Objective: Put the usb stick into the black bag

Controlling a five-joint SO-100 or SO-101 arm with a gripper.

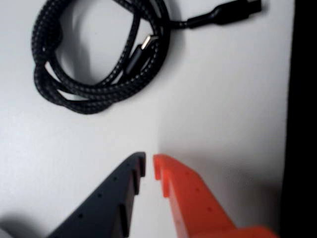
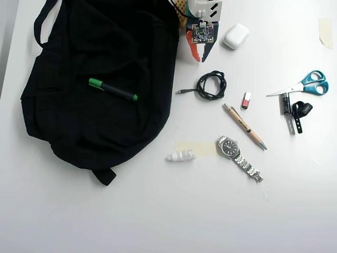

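Approach step, nothing grasped yet. Gripper (image 2: 200,54) near top of overhead view, just beside black bag (image 2: 95,89) edge, over bare bench (image 2: 158,211). Jaws nearly pressed together, narrow gap, empty; wrist view shows gripper (image 1: 149,166) tips above bare surface, coiled cable (image 1: 94,59) ahead. Usb stick (image 2: 246,100) on bench right of cable (image 2: 210,85), beside pen (image 2: 245,126), well apart from jaws. Next, likely: spread jaws, travel past cable, descend over stick, align with its narrow sides.

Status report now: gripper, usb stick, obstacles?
Gripper nearly shut, empty. Tiny red-and-white usb stick on table, untouched. Coiled black cable lies between them.
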